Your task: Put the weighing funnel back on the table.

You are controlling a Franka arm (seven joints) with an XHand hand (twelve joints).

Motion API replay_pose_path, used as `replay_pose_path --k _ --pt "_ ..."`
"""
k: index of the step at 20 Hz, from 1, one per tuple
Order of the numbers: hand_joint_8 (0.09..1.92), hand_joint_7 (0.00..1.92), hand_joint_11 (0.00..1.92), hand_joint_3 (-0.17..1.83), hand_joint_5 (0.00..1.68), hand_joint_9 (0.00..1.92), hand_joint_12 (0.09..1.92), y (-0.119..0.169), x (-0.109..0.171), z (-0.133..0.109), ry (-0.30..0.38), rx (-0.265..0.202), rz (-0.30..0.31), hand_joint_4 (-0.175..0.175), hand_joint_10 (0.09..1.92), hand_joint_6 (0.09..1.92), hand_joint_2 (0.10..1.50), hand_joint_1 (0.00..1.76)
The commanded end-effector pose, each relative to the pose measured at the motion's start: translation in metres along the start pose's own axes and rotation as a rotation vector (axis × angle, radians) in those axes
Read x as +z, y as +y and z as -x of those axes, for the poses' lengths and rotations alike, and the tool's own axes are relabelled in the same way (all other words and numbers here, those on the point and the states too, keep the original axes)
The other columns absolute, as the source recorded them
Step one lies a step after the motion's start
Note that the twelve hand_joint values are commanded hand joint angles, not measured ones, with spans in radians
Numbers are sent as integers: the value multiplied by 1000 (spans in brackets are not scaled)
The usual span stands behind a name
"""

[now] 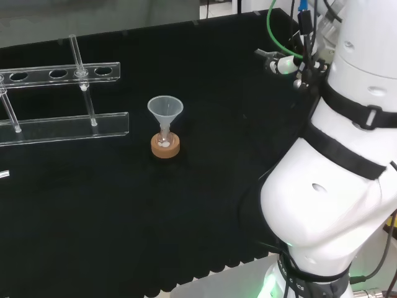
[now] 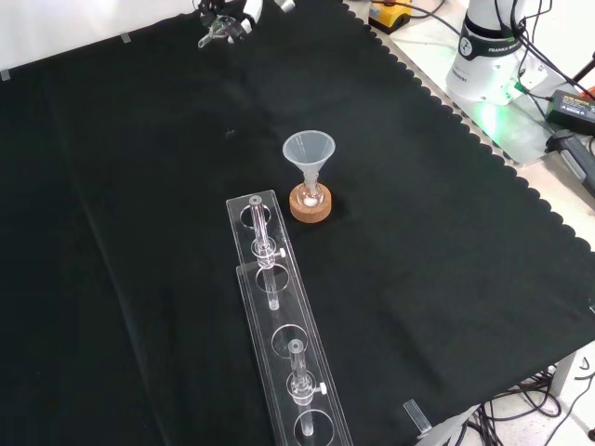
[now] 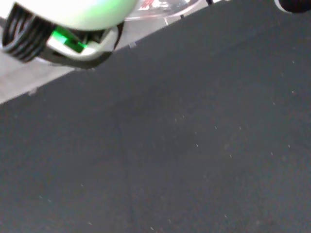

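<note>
Hand: at the far end of the cloth, at the top of the front view. Fingers curled, pinching a small clear piece, seemingly the weighing funnel, which sticks out to the left.
Funnel: upright, mouth up, stem in a small flask on a cork ring, mid-cloth, well apart from the hand.
Rack: clear plastic, just beside the ring, nearer the camera.
</note>
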State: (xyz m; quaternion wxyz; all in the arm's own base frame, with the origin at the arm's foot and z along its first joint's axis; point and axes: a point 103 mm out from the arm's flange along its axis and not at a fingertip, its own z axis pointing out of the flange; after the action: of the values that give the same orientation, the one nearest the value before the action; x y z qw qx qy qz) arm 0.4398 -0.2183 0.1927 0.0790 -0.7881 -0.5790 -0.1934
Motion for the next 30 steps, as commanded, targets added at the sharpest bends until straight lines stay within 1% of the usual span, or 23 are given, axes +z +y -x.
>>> replay_pose_path --k 1,4,5,7,10,11,14,18,21,25,26,30 --pt "812 1628 1574 956 1325 1758 637 8 81 11 -56 -10 -45 -175 221 741 481 1204" --pt "812 1628 1574 956 1325 1759 636 6 92 8 -90 -8 -32 -175 221 741 481 1204" --pt "812 1628 1574 956 1325 1760 636 4 98 6 -114 -11 -26 -175 221 741 481 1204" --pt "812 1628 1574 956 1325 1762 636 2 106 5 -131 -11 -27 -175 222 741 481 1204" --pt "812 1628 1575 957 1326 1764 636 1 119 10 -102 3 -60 -175 222 740 480 1204" --pt "812 1628 1575 957 1326 1765 636 0 123 12 -102 6 -64 -175 222 740 480 1204" --pt "812 1629 1575 957 1326 1767 636 -6 136 18 -117 11 -70 -175 222 740 480 1204" --pt "812 1629 1575 958 1326 1767 636 -16 150 19 -153 3 -57 -175 222 740 480 1205" --pt "812 1629 1575 958 1327 1767 636 -18 153 21 -147 9 -67 -175 221 740 479 1205" --pt "812 1629 1575 959 1327 1767 636 -23 156 24 -152 9 -70 -175 221 740 479 1205" --pt "812 1629 1575 959 1327 1766 636 -25 160 25 -163 10 -66 -175 220 740 479 1205" --pt "812 1628 1575 959 1327 1766 636 -30 163 27 -162 -4 -61 -175 219 740 479 1205"
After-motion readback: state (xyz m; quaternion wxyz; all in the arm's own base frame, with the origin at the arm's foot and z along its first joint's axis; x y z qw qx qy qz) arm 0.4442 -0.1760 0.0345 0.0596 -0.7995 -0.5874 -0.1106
